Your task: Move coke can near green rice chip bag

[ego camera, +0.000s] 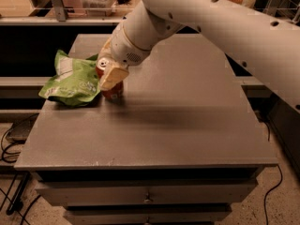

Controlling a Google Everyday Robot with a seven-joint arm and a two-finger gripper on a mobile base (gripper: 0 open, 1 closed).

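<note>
- One release on show: tool (110, 78) opening around the coke can (112, 92), tan finger pad (114, 76) across the can's front, silver top peeking out behind.
- Standing upright toward the left side of the counter (178, 121) as seen, right at the edge of the green rice chip bag (72, 81). Touching it or just beside it, hard to call from this angle.
- Can't tell whether the can's base is down on the counter or just above it; dark shadow directly beneath.
- Looks nearly finished as a placement. Only backing off left, at a guess.
- Risk one: opening up with the base off the surface, so dropping, wobbling, tipping over.
- Risk two: pushing further toward the bag, crumpling or shoving the soft foil, maybe riding the can up onto a fold and leaving it tilted.
- Risk three: pulling away sideways rather than upward, dragging a finger across the can and knocking it flat, or sweeping the big white arm (211, 22) low over the bag.
</note>
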